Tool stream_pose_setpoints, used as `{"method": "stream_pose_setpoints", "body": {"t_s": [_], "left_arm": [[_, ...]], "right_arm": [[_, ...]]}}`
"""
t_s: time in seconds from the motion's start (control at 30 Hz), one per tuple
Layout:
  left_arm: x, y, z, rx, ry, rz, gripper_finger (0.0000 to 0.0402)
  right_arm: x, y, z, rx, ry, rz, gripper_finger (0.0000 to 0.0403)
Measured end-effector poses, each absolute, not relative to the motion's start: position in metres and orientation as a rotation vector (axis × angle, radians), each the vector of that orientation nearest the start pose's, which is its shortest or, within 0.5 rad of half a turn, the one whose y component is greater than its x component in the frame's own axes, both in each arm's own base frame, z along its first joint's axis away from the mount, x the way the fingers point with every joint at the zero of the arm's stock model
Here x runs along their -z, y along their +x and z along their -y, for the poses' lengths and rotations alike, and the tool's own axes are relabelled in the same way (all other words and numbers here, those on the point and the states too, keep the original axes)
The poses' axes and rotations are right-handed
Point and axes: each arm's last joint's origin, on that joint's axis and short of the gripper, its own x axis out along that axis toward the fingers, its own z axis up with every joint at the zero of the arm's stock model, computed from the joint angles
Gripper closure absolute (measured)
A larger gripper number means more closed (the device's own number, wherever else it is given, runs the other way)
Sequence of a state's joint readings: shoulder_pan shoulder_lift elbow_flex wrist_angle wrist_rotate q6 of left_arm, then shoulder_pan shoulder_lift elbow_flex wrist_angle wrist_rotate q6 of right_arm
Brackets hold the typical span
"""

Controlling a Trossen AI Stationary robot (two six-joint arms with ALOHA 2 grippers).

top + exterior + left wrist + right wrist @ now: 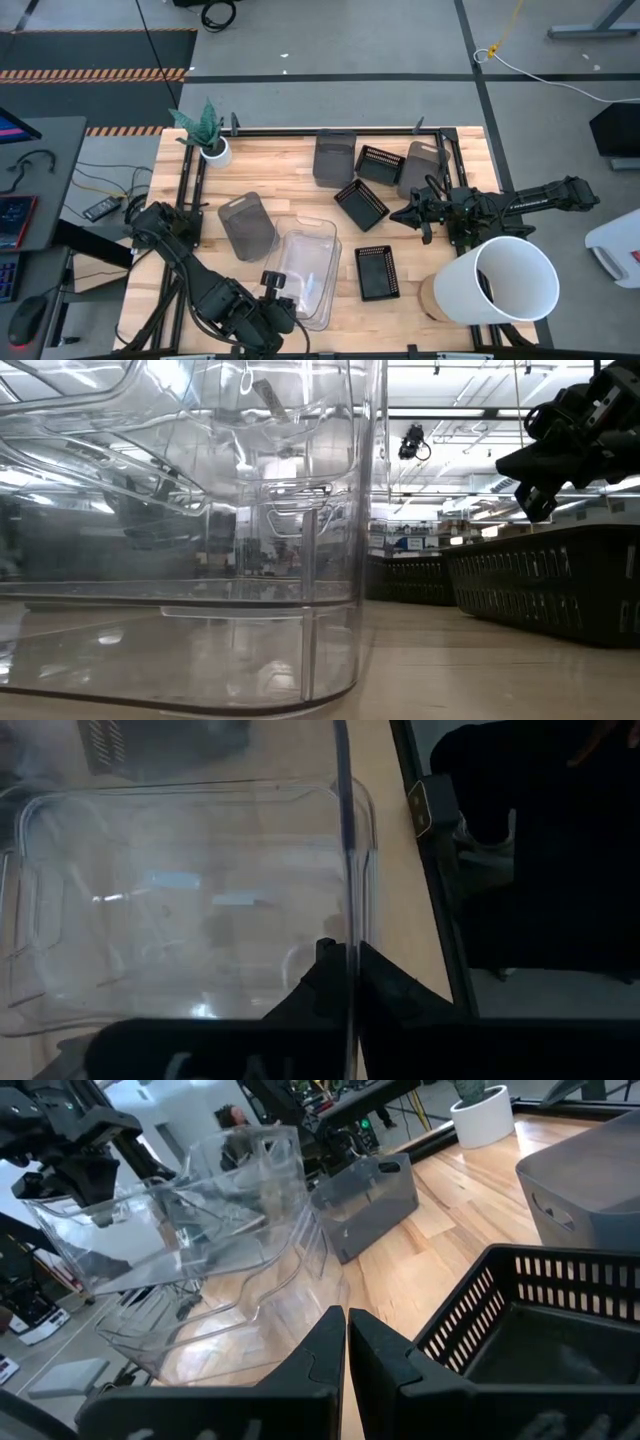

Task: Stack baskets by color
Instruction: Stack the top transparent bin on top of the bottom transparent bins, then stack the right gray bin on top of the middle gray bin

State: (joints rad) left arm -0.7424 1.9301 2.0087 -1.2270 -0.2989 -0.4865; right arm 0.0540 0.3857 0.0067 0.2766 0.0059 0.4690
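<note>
Two clear baskets lie near the table's front. The upper clear basket (170, 1190) hangs tilted over the lower clear basket (235, 1315), and my left gripper (345, 960) is shut on it. Grey baskets stand at the left (248, 225) and at the back (334, 157) (420, 170). Black slatted baskets lie at mid-table (361, 203) (380, 163) and near the front (377, 272). My right gripper (405, 215) hovers shut over the black ones, holding nothing. My left gripper pinches the upper clear basket's thin side wall (346, 920) between its two fingers, one finger inside the basket and one outside. The fingers slant down from the table's near-left side. The basket hangs tilted over the lower clear basket; whether the two touch I cannot tell.
A big white bucket (505, 280) stands upright at the front right. A small white plant pot (213, 150) stands at the back left corner. A dark metal frame (190, 190) borders the table's left and right sides. Bare wood shows at the front left.
</note>
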Motion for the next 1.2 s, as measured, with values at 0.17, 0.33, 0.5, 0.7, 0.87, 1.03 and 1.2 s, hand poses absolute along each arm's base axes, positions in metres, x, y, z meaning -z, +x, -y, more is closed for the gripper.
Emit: {"method": "stream_pose_setpoints", "body": {"t_s": [0.17,0.33,0.5,0.7,0.87,1.03,1.2], "left_arm": [[-0.341,0.295,0.259,0.136,0.139,-1.054,0.0356],[-0.337,0.297,0.261,0.130,0.156,-1.060,0.0308],[-0.336,0.298,0.261,0.131,0.159,-1.058,0.0248],[-0.336,0.297,0.261,0.154,0.208,-1.064,0.0197],[-0.335,0.297,0.257,0.171,0.304,-1.069,0.0196],[-0.336,0.303,0.246,0.067,0.449,-1.020,0.0218],[-0.331,0.305,0.234,-0.035,0.604,-1.018,0.0243]], "right_arm": [[-0.158,0.121,-0.006,-0.023,0.465,-0.112,0.0380],[-0.158,0.121,-0.006,-0.023,0.465,-0.112,0.0380],[-0.158,0.121,-0.006,-0.023,0.465,-0.112,0.0380],[-0.158,0.121,-0.006,-0.023,0.465,-0.112,0.0380],[-0.158,0.121,-0.006,-0.023,0.465,-0.112,0.0380],[-0.158,0.121,-0.006,-0.023,0.465,-0.112,0.0380],[-0.158,0.121,-0.006,-0.023,0.465,-0.112,0.0380]]}}
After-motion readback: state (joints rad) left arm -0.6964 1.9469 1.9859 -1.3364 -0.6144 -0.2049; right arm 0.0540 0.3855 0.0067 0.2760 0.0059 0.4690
